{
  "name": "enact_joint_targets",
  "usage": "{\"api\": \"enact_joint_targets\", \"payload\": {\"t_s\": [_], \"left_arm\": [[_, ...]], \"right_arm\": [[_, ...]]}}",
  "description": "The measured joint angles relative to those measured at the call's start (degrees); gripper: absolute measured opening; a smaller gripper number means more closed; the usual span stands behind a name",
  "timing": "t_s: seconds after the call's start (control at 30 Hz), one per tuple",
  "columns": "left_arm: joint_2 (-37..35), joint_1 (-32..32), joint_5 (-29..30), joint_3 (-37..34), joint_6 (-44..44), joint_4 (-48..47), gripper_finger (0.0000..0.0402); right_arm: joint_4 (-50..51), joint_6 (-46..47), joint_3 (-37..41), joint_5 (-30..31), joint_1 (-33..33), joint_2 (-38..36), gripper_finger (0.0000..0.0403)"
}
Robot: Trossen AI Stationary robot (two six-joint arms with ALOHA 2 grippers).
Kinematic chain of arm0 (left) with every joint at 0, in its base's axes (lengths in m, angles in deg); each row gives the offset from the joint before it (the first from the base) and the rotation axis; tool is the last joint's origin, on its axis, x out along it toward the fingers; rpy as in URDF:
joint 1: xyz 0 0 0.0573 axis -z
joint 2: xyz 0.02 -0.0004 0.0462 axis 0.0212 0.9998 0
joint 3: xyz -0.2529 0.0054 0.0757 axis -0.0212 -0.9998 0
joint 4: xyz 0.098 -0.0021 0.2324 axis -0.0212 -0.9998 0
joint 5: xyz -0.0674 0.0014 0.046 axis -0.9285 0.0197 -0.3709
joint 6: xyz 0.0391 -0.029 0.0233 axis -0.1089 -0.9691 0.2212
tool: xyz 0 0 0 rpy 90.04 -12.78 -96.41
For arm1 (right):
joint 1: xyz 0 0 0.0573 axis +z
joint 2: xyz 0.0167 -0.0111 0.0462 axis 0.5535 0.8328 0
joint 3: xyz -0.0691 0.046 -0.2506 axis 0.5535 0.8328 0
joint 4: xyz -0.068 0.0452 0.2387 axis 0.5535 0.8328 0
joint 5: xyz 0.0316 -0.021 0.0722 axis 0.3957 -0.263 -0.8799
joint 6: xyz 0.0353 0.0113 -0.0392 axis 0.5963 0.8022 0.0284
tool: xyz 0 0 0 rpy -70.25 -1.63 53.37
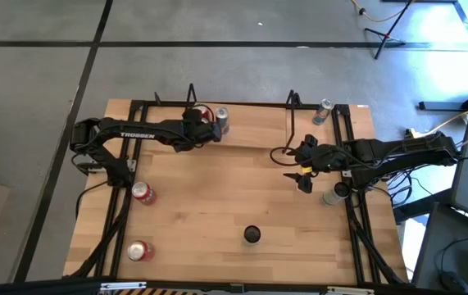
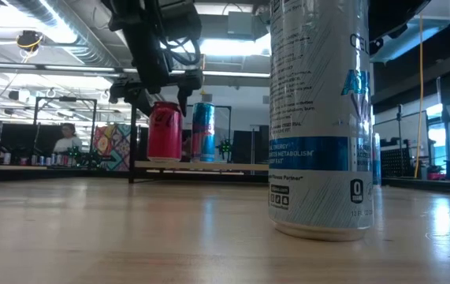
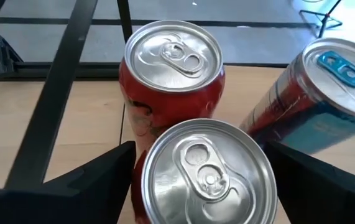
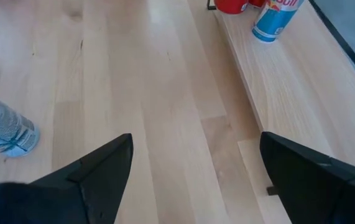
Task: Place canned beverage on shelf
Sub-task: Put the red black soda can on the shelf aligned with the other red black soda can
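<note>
red can point(image 3: 205, 174) stands on the shelf point(image 4: 301, 93) between the parted fingers of the left gripper point(image 3: 196, 180) — placed, barely released — while other cans wait on the table point(image 1: 217, 205).

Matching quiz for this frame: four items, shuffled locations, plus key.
Items
1. left tool
2. right tool
3. blue-topped can
4. black-topped can

Places
A. open, above bare table towards the right side
B. standing on the shelf, next to the red cans
C. alone on the table, front middle
D. at the shelf, at the red cans

Pairs: 1-D, 2-A, 3-B, 4-C
</note>
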Motion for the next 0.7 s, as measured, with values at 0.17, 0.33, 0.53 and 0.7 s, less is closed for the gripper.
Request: {"api": "enact_joint_targets", "payload": {"t_s": [0.17, 0.33, 0.53, 0.7], "left_arm": [[-0.8, 0.0, -3.15, 0.0, 5.26, 0.12, 0.0344], [-4.16, 0.15, -5.85, 0.0, 9.53, 1.46, 0.0344], [-10.54, 0.52, -13.47, 0.0, 17.56, 5.27, 0.0344], [-15.36, 1.09, -18.92, 0.0, 20.67, 5.85, 0.0344]], "right_arm": [[0.1, 0.03, 0.0, -1.06, 0.02, 0.0, 0.0342], [0.22, -0.03, 0.0, -1.08, 0.01, 0.0, 0.0342], [0.22, -0.31, 0.0, -1.08, 0.0, 0.0, 0.0342], [-0.11, -0.31, 0.0, -1.02, 0.01, 0.0, 0.0342]]}}
